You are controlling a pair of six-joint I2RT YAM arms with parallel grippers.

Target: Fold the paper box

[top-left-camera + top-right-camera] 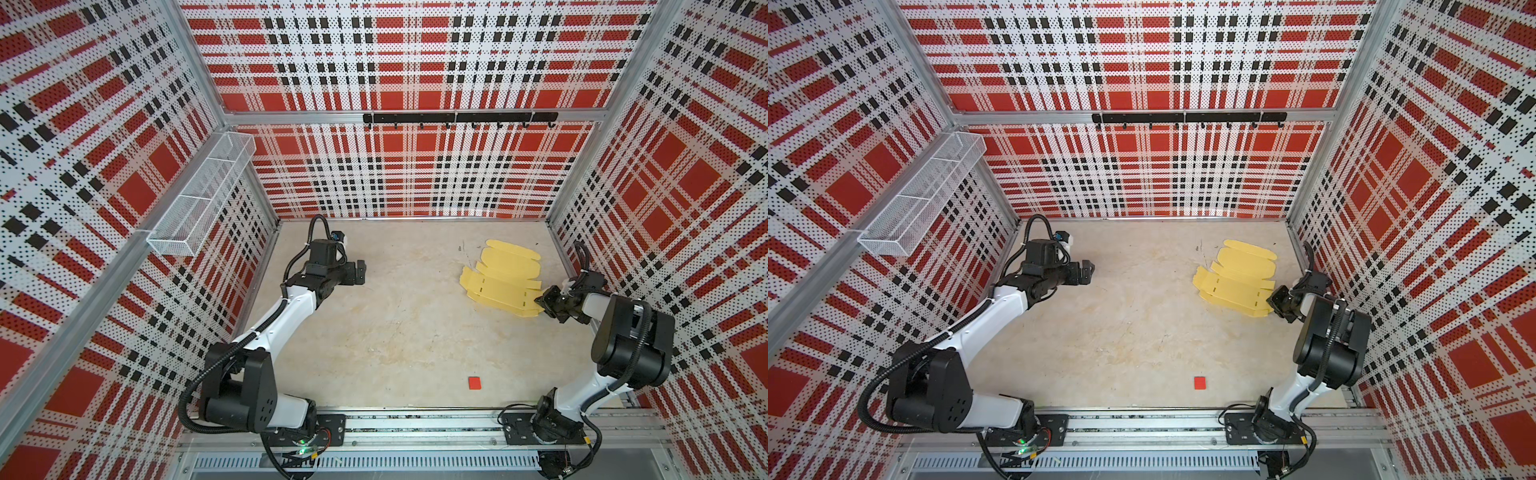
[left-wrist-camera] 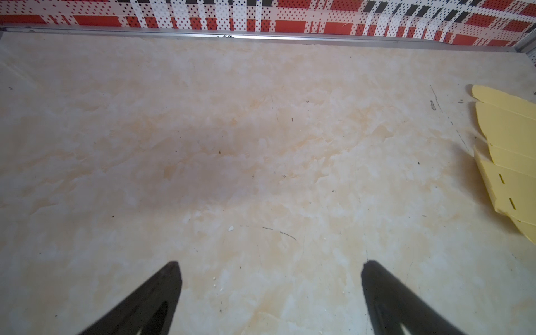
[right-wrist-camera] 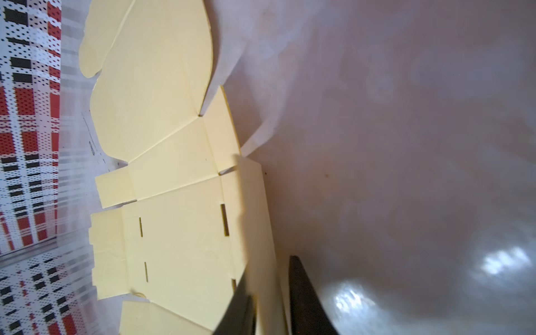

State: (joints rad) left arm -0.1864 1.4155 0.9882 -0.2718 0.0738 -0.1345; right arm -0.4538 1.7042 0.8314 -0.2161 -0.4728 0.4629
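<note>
The paper box (image 1: 503,278) (image 1: 1237,282) is a pale yellow die-cut sheet with rounded flaps and slits, spread out on the marbled table at the back right. My right gripper (image 1: 540,301) (image 1: 1273,302) is at the sheet's right edge. In the right wrist view its two dark fingers stand close on either side of a raised side flap of the paper box (image 3: 174,226), so the right gripper (image 3: 269,261) is shut on that flap. My left gripper (image 1: 360,272) (image 1: 1088,272) (image 2: 270,264) hovers open and empty at the back left, well apart from the sheet (image 2: 510,136).
A tiny red square (image 1: 474,382) (image 1: 1200,382) lies near the table's front edge. A white mesh basket (image 1: 203,195) hangs on the left wall and a black hook rail (image 1: 459,118) on the back wall. Plaid walls close in three sides.
</note>
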